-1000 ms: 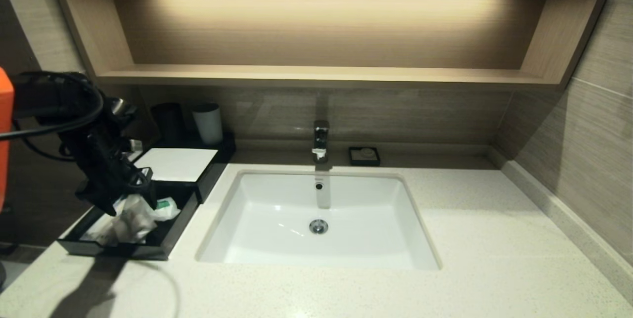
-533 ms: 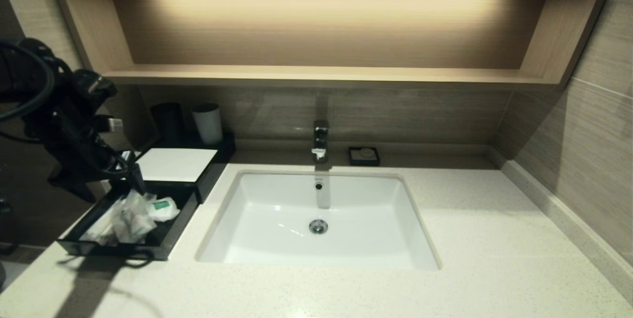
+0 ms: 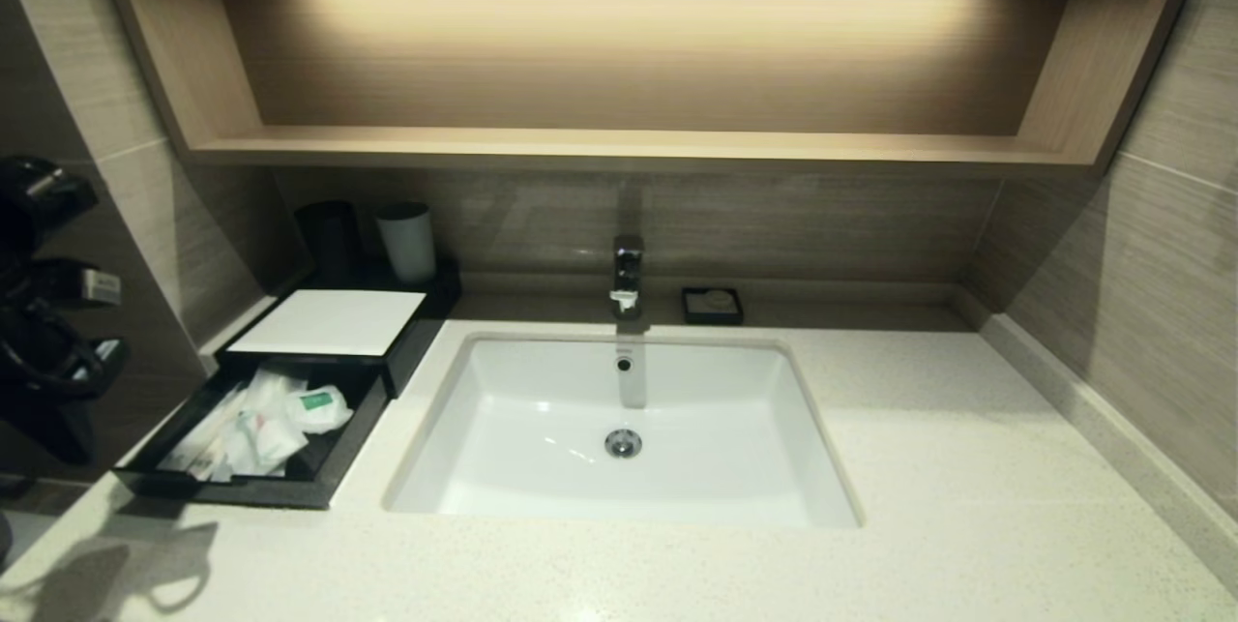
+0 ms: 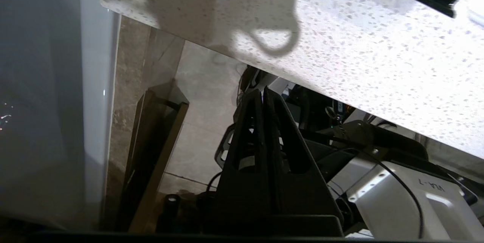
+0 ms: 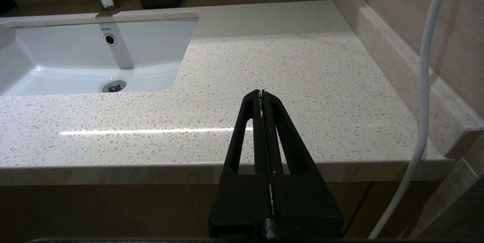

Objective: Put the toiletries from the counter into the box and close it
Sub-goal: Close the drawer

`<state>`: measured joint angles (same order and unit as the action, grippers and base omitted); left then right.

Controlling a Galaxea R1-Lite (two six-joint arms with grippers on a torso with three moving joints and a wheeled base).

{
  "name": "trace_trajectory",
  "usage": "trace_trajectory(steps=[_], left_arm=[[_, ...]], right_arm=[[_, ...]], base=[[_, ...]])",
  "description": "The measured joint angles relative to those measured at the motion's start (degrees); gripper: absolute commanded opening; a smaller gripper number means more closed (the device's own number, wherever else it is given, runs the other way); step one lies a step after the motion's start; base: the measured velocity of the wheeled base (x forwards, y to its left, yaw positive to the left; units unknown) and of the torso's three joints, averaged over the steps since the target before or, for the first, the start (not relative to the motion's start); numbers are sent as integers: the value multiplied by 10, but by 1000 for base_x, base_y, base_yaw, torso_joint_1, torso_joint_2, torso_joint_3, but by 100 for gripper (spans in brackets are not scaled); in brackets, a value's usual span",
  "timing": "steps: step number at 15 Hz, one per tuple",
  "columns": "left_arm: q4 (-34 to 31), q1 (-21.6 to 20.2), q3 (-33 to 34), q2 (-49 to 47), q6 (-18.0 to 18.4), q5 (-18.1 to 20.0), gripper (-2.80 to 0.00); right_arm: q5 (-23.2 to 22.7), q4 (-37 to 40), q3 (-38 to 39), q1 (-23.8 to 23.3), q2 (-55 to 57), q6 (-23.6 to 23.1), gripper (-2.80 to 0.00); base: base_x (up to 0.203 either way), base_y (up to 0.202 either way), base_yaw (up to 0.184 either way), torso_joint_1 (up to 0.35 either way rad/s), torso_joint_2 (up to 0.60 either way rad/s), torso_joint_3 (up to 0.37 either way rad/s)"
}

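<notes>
The clear plastic-wrapped toiletry packets lie in the low black box's open drawer on the cream speckled bench — closing remains — left gripper and right gripper both pressed together, empty, so one must push the drawer in.

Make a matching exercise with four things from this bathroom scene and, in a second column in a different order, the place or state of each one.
Things:
1. toiletries
2. soap dish
3. white cup
4. left pincer

Places or states:
A. on the ledge beside the faucet
B. shut, off the counter's left edge
C. lying in the open drawer of the box
D. standing behind the box, next to the black cup

Pairs: 1-C, 2-A, 3-D, 4-B
</notes>
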<state>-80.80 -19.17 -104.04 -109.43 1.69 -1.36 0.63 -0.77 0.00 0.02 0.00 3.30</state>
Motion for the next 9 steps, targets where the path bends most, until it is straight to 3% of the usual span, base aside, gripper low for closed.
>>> trace_trajectory(steps=[3, 6, 9], left_arm=[[73, -51, 56, -3, 60, -2, -280], [219, -94, 150, -16, 141, 4, -280], [295, -98, 198, -23, 166, 50, -280]], right_arm=[[0, 0, 0, 0, 0, 0, -280], [0, 0, 0, 0, 0, 0, -280], [0, 0, 0, 0, 0, 0, -280]], base=[[0, 0, 0, 0, 0, 0], [0, 0, 0, 0, 0, 0], [0, 0, 0, 0, 0, 0]])
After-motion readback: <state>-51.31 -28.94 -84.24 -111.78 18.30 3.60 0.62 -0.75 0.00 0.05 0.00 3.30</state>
